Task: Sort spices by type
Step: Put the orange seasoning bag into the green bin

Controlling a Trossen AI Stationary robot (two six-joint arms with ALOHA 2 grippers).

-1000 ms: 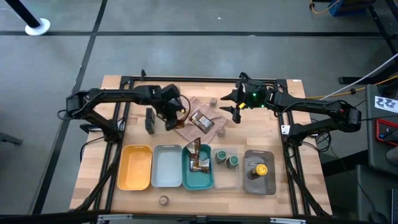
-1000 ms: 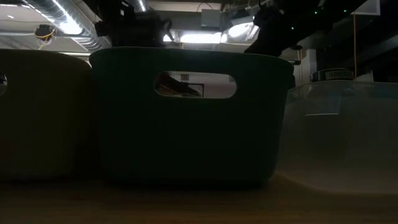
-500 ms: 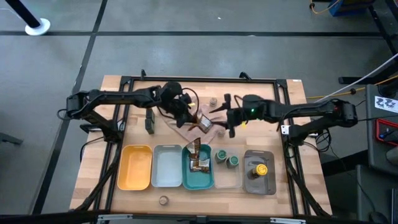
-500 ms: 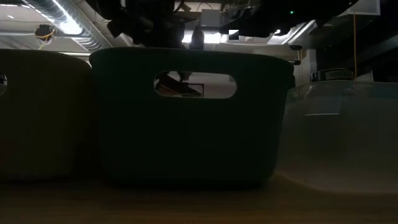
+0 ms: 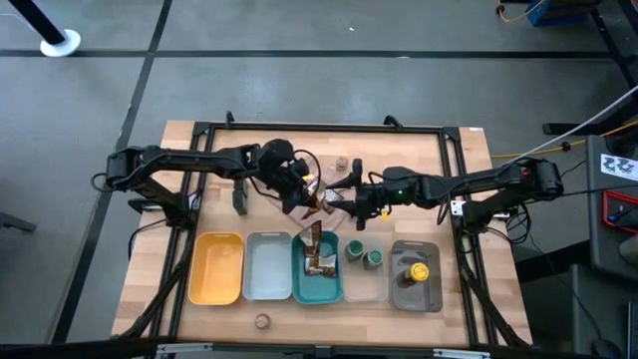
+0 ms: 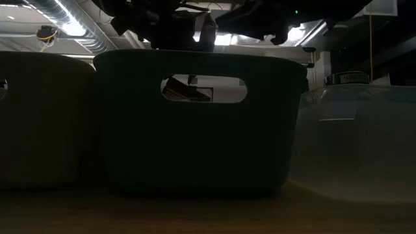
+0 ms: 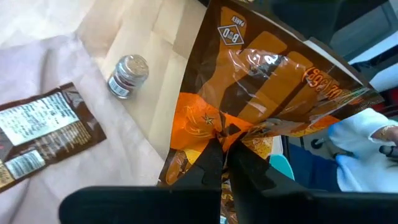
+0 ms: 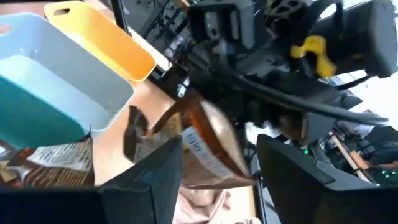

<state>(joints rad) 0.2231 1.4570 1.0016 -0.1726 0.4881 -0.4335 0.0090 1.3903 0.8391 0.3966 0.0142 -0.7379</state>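
My left gripper (image 5: 302,191) is shut on an orange-brown packet (image 5: 315,198) above the beige-pink cloth (image 5: 337,189), just beyond the teal tray (image 5: 299,282). My right gripper (image 5: 348,202) is open. Its fingers stand on either side of the same packet (image 8: 208,149), and I cannot tell whether they touch it. A second packet (image 7: 37,137) lies flat on the cloth. A small jar (image 5: 342,162) stands on the wood past it. A black block (image 5: 240,194) sits left of the left gripper. More packets (image 5: 319,261) lean inside the teal tray. My left gripper pinches the packet at a crumpled edge (image 7: 219,134) between its two fingertips (image 7: 211,163). The foil puckers where the fingers meet. The packet is lifted off the cloth and stands up from the fingers, its printed face spread out beyond them.
Five trays line the near side: yellow (image 5: 217,267), light grey (image 5: 267,267), teal, clear (image 5: 364,282) with two green-lidded jars (image 5: 364,254), and grey (image 5: 417,289) with a yellow-lidded jar (image 5: 419,270). One jar (image 5: 262,321) stands alone at the near edge.
My left gripper moved toward the table's right, carrying the packet it already held, and raised it higher. My right gripper travelled from the far right part of the table toward the left and near side, ending with its open fingers around that packet.
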